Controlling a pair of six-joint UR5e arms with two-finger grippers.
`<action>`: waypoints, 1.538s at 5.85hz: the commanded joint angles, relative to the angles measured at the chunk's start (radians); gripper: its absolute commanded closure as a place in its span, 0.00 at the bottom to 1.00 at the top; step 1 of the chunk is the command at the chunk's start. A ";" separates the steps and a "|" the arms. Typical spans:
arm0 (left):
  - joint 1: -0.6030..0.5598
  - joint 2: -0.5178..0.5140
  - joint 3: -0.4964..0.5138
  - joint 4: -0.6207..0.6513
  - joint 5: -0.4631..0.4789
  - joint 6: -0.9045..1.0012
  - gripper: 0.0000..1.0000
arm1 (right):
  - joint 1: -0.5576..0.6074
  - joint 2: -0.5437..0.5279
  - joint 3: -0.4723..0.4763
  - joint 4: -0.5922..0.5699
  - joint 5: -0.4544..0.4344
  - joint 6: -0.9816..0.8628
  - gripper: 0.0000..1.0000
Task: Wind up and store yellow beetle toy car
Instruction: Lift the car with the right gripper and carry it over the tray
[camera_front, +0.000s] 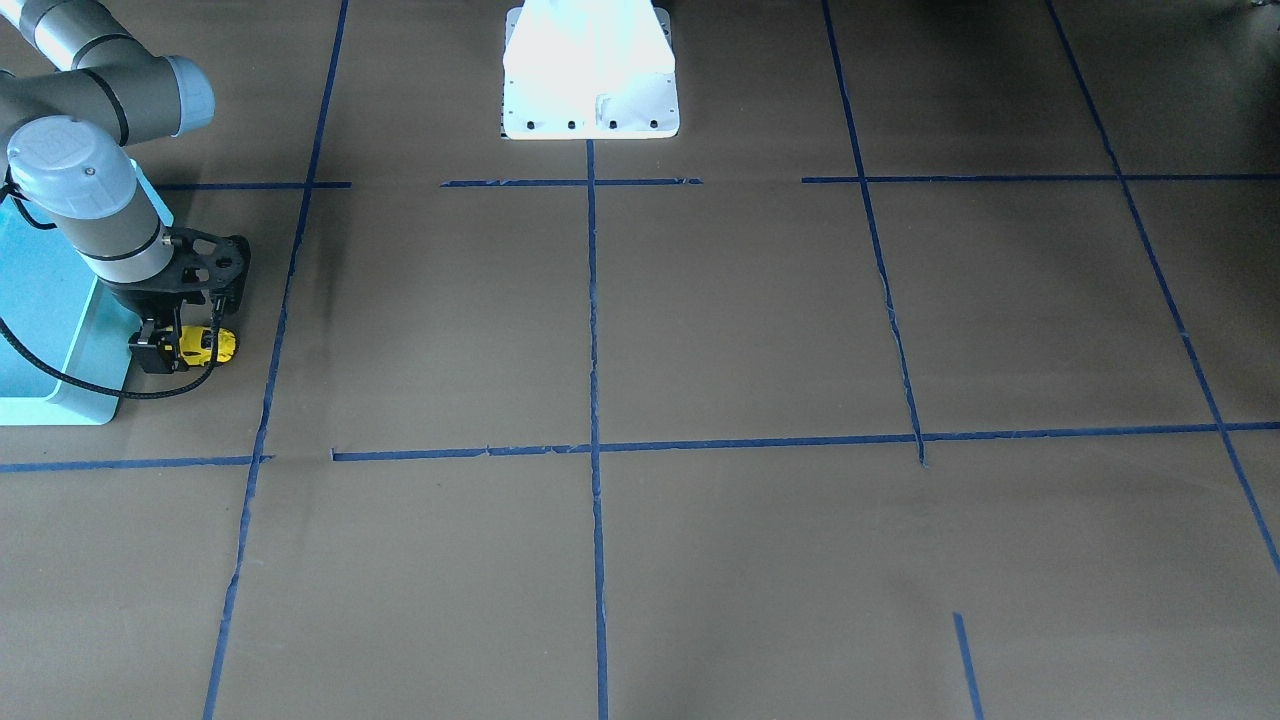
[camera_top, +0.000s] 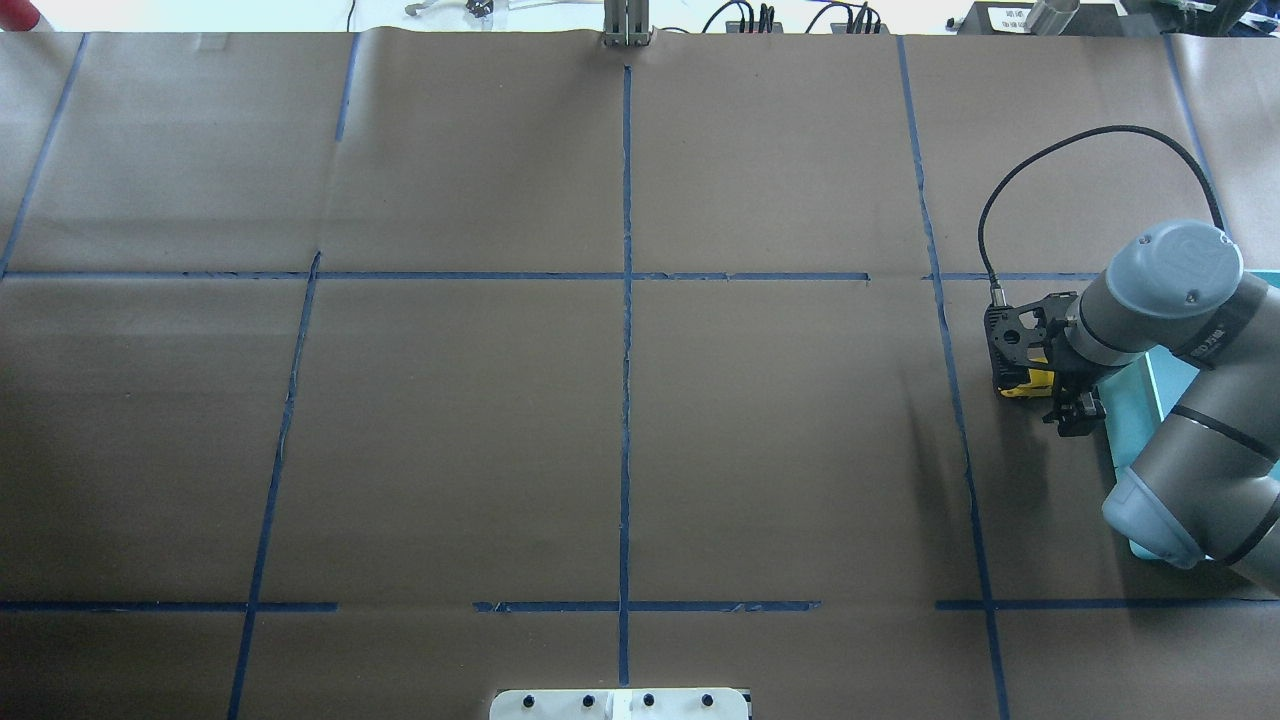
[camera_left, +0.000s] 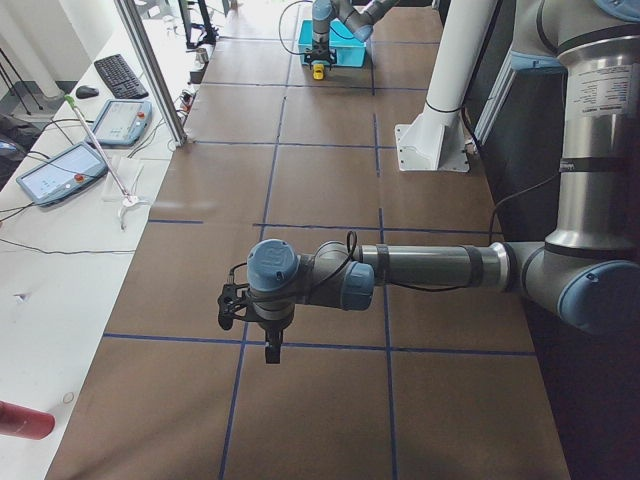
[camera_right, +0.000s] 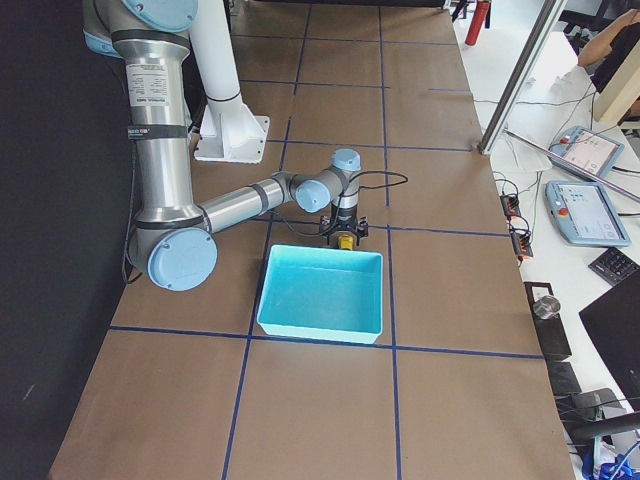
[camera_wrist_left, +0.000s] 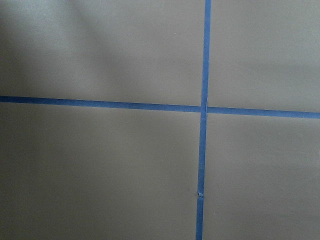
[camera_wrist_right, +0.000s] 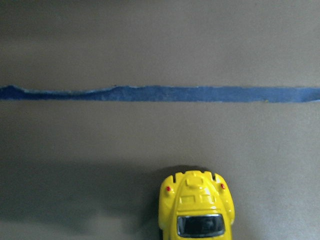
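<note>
My right pincer (camera_front: 190, 346) is open around the yellow beetle toy car (camera_front: 224, 345) beside the light blue bin (camera_front: 60, 410) — winding, I judge — next, a firm backward drag.

I am counting one tiny bright yellow beetle-shaped toy car (camera_front: 207, 344) and one light blue plastic bin (camera_right: 320, 328), both sitting by the worktop's right edge. I am working with two grey jointed arms, my left arm (camera_left: 420, 268) and my right arm (camera_right: 240, 205), and one white pedestal base (camera_front: 590, 100) standing at my edge. Two touchscreen control pendants (camera_left: 65, 170) are lying beyond the far edge.
</note>
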 joint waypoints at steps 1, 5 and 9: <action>0.000 -0.001 -0.002 0.001 0.001 0.000 0.00 | -0.009 0.000 -0.006 0.001 -0.002 0.000 0.24; 0.002 -0.003 0.001 0.001 0.001 -0.002 0.00 | 0.002 -0.020 0.155 -0.049 -0.066 0.009 1.00; 0.003 -0.003 0.001 0.001 0.001 -0.002 0.00 | 0.227 -0.260 0.474 -0.312 0.019 -0.264 1.00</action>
